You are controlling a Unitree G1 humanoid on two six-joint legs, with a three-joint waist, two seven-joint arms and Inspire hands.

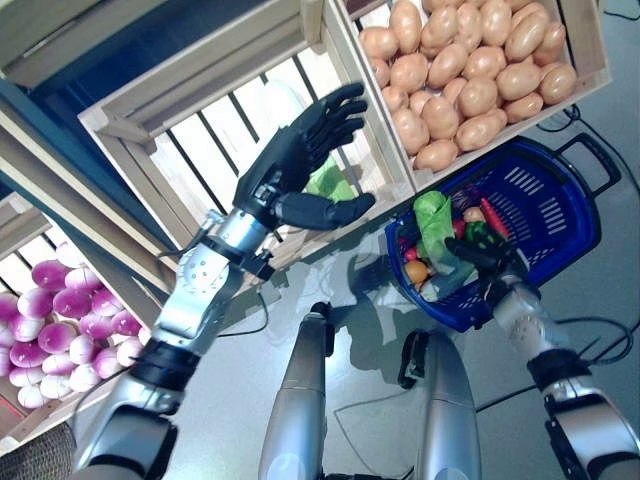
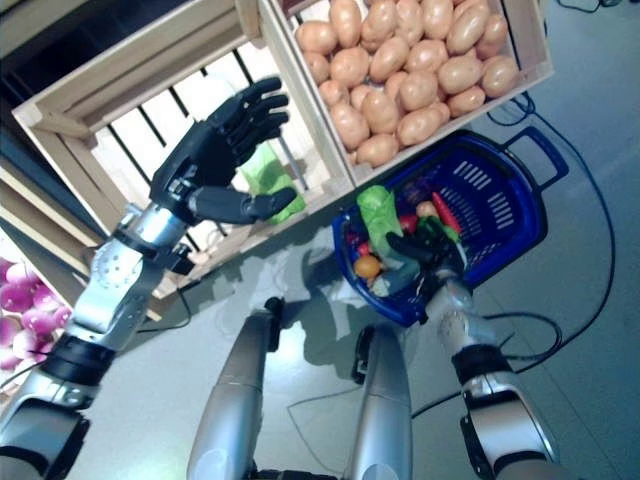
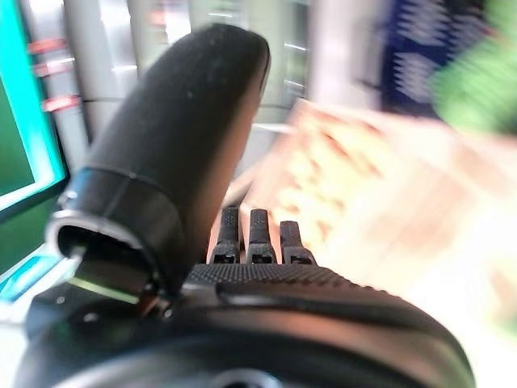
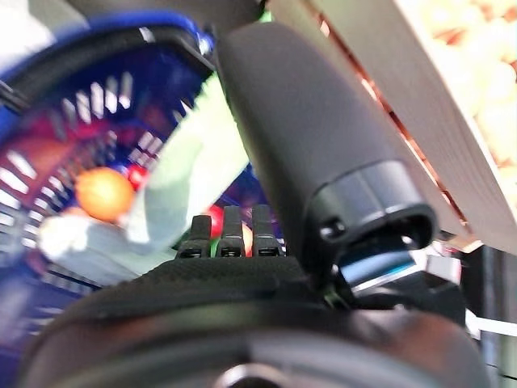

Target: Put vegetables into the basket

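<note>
My left hand (image 1: 290, 160) is raised in front of the middle wooden crate (image 1: 150, 110), open with fingers spread and thumb out, holding nothing. Just behind it a green leafy vegetable (image 1: 330, 185) lies at the crate's near right corner. The blue plastic basket (image 1: 560, 160) sits on the floor at the right. It holds a green leafy vegetable (image 1: 435, 215), an orange one (image 1: 416, 271) and a red one (image 1: 492, 215). My right hand (image 1: 485, 255) hovers over the basket's near rim, open, with fingers straight in the right wrist view and nothing in it.
A crate of potatoes (image 1: 460, 70) stands behind the basket. A lower crate at the left holds purple-and-white turnips (image 1: 60, 330). The crates' wooden edges are clear of my left hand. Grey floor lies below.
</note>
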